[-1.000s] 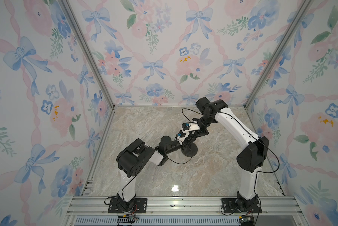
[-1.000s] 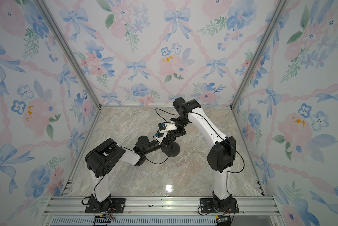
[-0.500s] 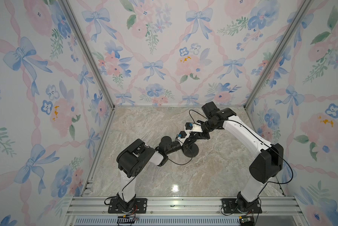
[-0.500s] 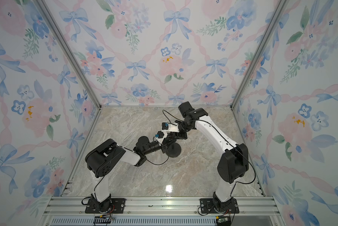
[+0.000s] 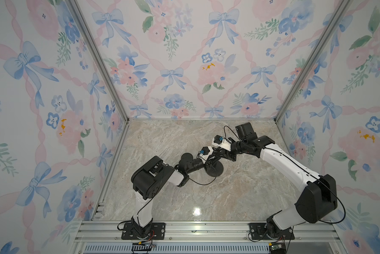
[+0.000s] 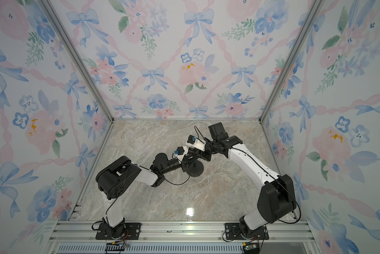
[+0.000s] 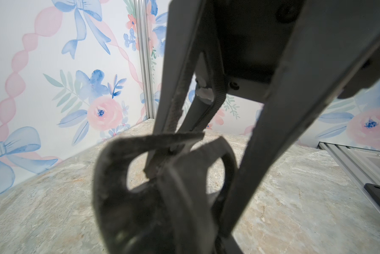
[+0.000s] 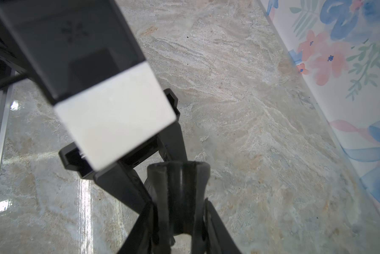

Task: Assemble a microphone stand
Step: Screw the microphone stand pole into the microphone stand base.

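Note:
The microphone stand's round black base point(image 5: 216, 171) lies on the marble floor in both top views point(image 6: 197, 171). Its thin rod rises from the base's middle and is mostly hidden by the two grippers. In the right wrist view the black clip head point(image 8: 178, 182) sits between my right gripper's point(image 8: 178, 206) fingers, which press on both its sides. My left gripper point(image 5: 209, 162) reaches in from the left, lower down at the rod, its fingers point(image 8: 123, 182) on either side of the stem. How the left jaws stand is blurred and hidden.
Marble floor point(image 5: 184, 198) enclosed by floral walls on three sides. An aluminium rail point(image 5: 206, 228) with both arm mounts runs along the front edge. Both grippers crowd together over the base, and cables loop off each wrist.
The right arm's elbow has dropped and swung out to the right while its gripper stayed at the stand's head. Left arm and base have kept their places.

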